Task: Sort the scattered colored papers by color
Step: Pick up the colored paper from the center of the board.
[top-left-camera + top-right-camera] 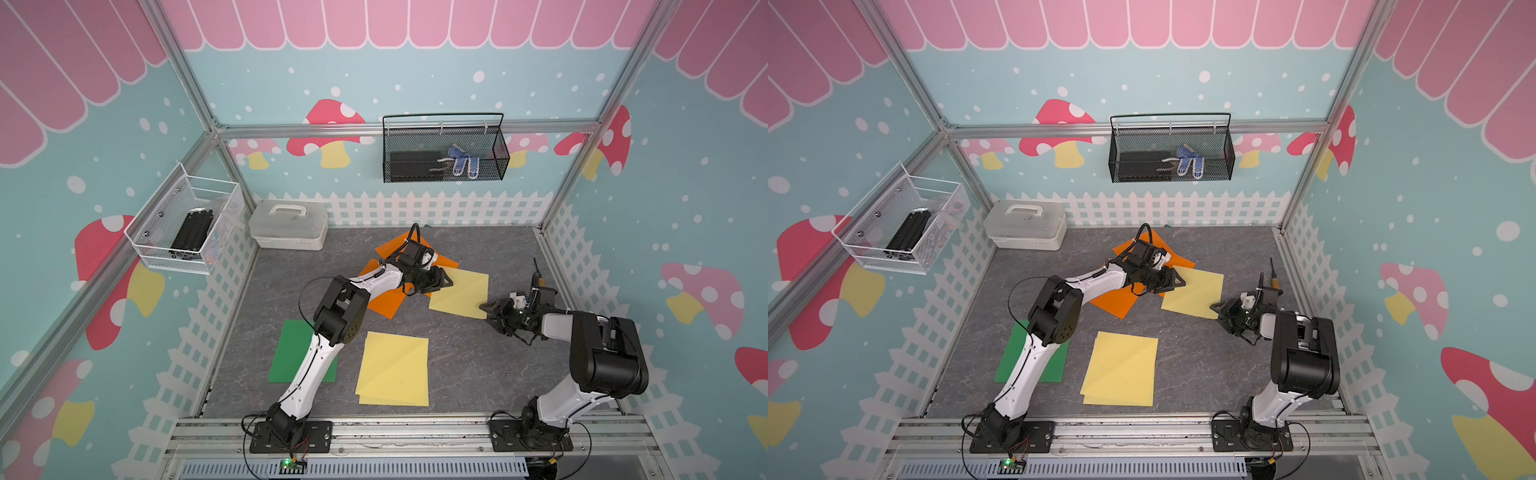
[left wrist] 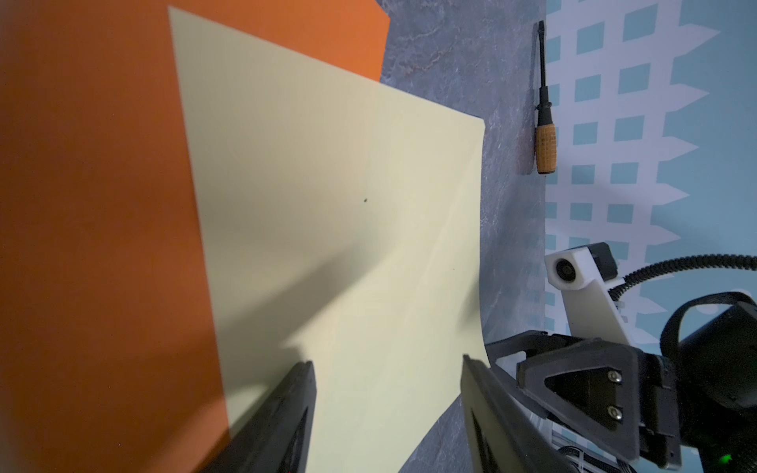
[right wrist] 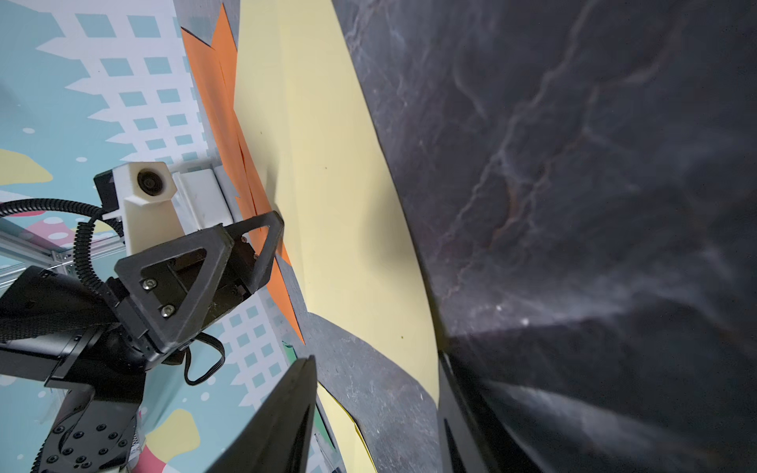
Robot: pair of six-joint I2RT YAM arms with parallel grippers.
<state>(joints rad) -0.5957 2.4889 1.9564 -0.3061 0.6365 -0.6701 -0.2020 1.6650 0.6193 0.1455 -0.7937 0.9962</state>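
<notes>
Overlapped orange sheets [image 1: 384,305], stacked yellow sheets [image 1: 392,370] nearer, green sheet [image 1: 291,353] flat alone.

Both top views steeply down from above, wrist views close, sharing yellow paper [image 2: 327,204]

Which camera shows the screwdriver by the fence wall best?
The left wrist view: the whole screwdriver shows, close and unobstructed. In both top views it is small and partly behind the right arm. The right wrist view misses it.
</notes>
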